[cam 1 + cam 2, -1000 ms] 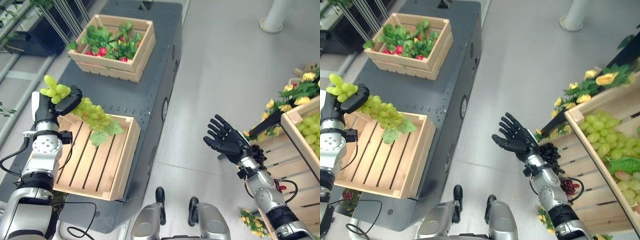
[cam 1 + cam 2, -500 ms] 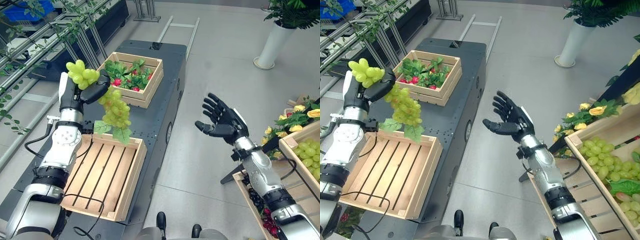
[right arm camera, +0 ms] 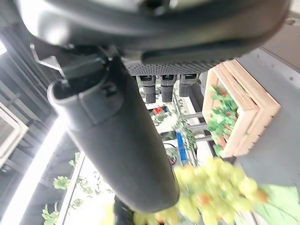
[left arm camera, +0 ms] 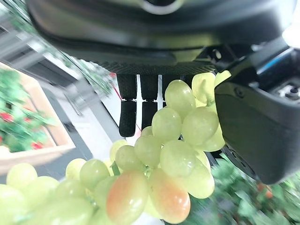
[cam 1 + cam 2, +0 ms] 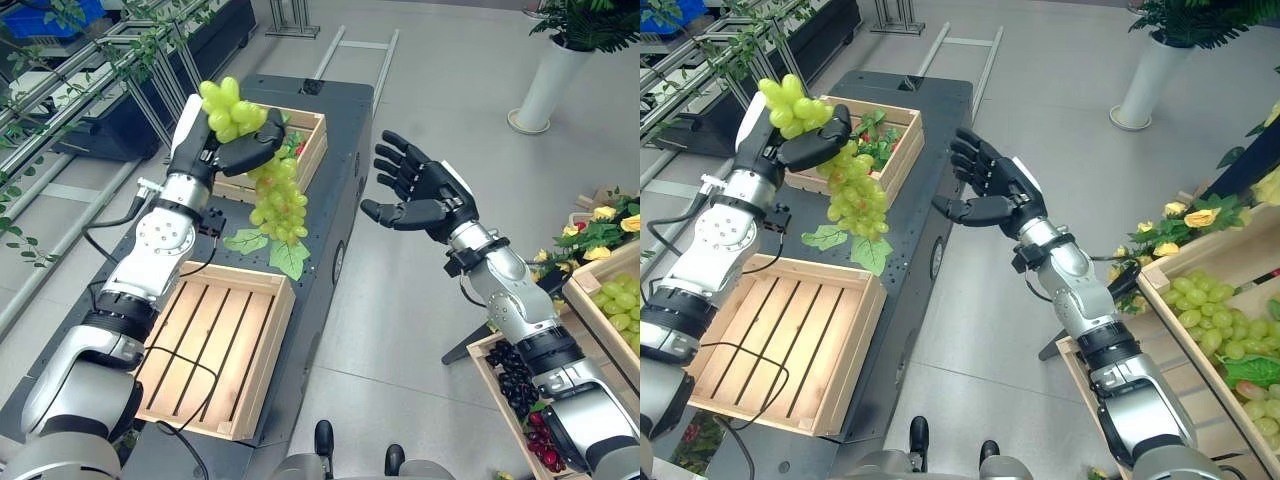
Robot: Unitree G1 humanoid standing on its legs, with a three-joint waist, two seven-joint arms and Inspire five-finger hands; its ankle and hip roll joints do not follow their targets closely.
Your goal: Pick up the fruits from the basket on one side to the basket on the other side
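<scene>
**Grapes Hanging Mid-Air Between Two Robot Hands**

Starting from the empty wooden crate (image 5: 215,350) on the dark tabletop (image 5: 335,180), the left robot hand (image 5: 235,150) is rising above the crate's far edge, clenched around the upper part of a bunch of green grapes (image 5: 275,195). Its thumb and fingers are pinching the top cluster, and the left wrist view is showing the grapes pressed against the palm. The rest of the bunch, with two leaves, is dangling freely past the crate's far edge, between it and the far crate of greenery and red fruit (image 5: 290,150).

The risk, as I judge it, is lying in that loose lower part: only the top is being gripped, so a quick swing could be tearing grapes off the stem or letting the whole bunch slip out onto the tabletop or the floor. A handover across the gap could also be failing if the receiving fingers close on leaves instead of stem.

Well to the right of the crate, over the floor, the right robot hand (image 5: 425,190) is spreading wide, fingers straight, palm facing the grapes, holding and touching nothing. Further right, crates of grapes and dark fruit (image 5: 1220,330) are waiting.
</scene>
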